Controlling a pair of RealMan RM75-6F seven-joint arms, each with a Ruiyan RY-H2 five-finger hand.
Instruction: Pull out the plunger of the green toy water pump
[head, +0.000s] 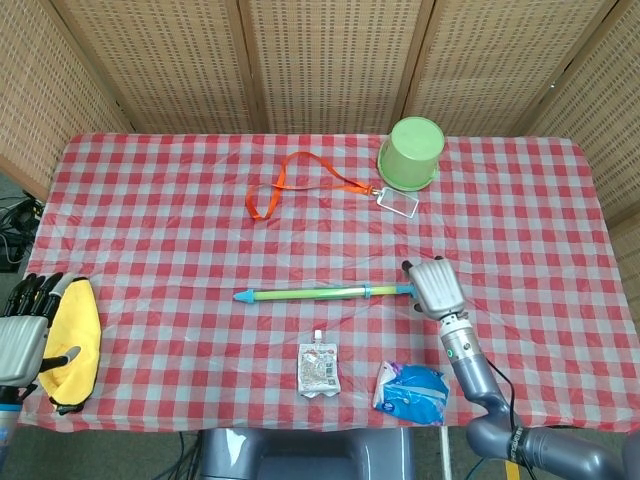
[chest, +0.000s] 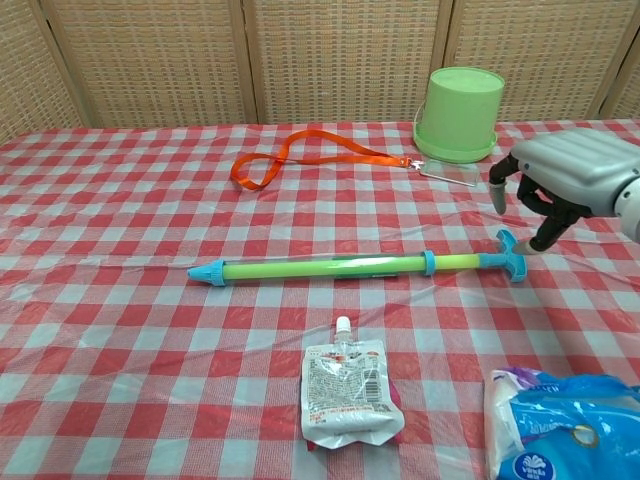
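Note:
The green toy water pump (head: 310, 293) (chest: 320, 267) lies flat across the middle of the table, blue nozzle pointing left. Its blue T-handle (chest: 511, 255) is at the right end, with a short length of plunger rod showing. My right hand (head: 432, 286) (chest: 565, 178) hovers over that handle, palm down, fingers bent downward and apart. One fingertip (chest: 541, 239) hangs just right of the handle; nothing is gripped. My left hand (head: 20, 335) sits at the table's front left corner, fingers spread, holding nothing.
An upturned green bucket (head: 411, 152) (chest: 458, 112) stands at the back. An orange lanyard (head: 300, 183) with a clear badge lies beside it. A drink pouch (chest: 347, 390) and a blue-white packet (chest: 565, 425) lie near the front edge. A yellow item (head: 75, 340) is by my left hand.

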